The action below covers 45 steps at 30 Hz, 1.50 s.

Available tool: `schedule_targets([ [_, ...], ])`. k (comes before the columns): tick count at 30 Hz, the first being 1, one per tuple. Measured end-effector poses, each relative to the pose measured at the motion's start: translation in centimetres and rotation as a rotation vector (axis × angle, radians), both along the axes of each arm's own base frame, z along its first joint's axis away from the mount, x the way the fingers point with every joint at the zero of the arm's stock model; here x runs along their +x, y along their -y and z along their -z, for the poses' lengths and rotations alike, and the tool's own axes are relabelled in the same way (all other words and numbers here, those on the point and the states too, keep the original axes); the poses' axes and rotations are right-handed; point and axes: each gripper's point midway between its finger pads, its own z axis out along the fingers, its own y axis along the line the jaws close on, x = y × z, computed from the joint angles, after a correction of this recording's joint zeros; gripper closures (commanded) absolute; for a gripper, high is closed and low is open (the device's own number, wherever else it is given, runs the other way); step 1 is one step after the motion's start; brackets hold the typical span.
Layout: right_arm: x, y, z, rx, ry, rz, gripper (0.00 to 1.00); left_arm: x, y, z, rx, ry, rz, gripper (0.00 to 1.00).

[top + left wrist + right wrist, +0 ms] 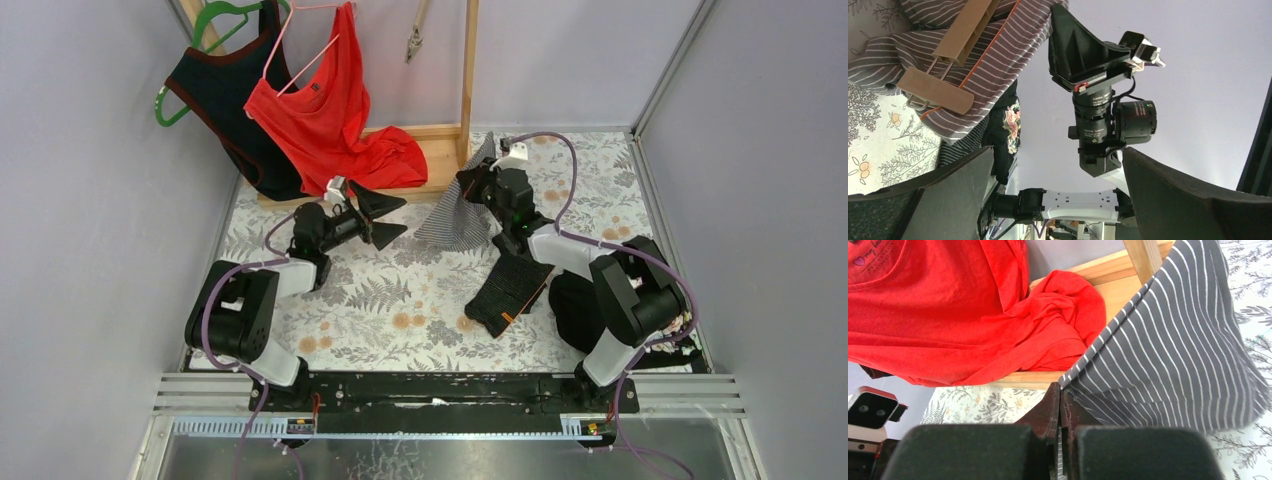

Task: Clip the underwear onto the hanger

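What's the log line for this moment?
right gripper: jaws shut on striped underwear | left gripper: jaws open, empty | clipped: cannot tell

the underwear is grey with thin white stripes and an orange seam. it is lifted off the table and fans downward from one edge pinched between the closed fingers of the right gripper. the wooden hanger hangs tilted near the rack post. its clip, brown paddles on a wire spring, shows against the striped cloth; contact is unclear.
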Motion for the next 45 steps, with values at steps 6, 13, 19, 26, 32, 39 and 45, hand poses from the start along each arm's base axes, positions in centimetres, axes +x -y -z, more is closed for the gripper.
schedule_targets([
  [6, 0.8, -1.6, -0.8, 0.015, 0.031, -0.009, 1.0, 0.2, 0.9, 0.4, 0.026, -0.018, 0.006, 0.0],
  [13, 0.6, -2.2, -1.3, 0.029, 0.048, -0.042, 1.0, 0.3, 0.7, 0.8, 0.051, -0.029, -0.008, 0.0],
  [19, -2.6, 0.0, 1.0, -0.019, -0.035, -0.05, 1.0, 0.6, 0.4, 1.3, 0.088, -0.034, -0.016, 0.0],
  [26, -7.0, 3.1, 8.3, -0.138, -0.215, -0.04, 1.0, 1.0, 0.4, 1.7, 0.109, -0.027, -0.014, 0.0],
  [32, -9.6, 5.0, 12.7, -0.23, -0.365, -0.031, 0.78, 1.2, 0.5, 2.7, 0.12, -0.047, -0.013, 0.0],
  [39, -10.5, 7.0, 13.0, -0.298, -0.405, 0.023, 0.4, 1.3, 0.5, 3.3, 0.139, -0.038, -0.011, 0.0],
  [45, -10.3, 7.7, 10.1, -0.317, -0.354, 0.05, 0.41, 1.4, 0.5, 4.2, 0.155, -0.045, -0.008, 0.0],
])
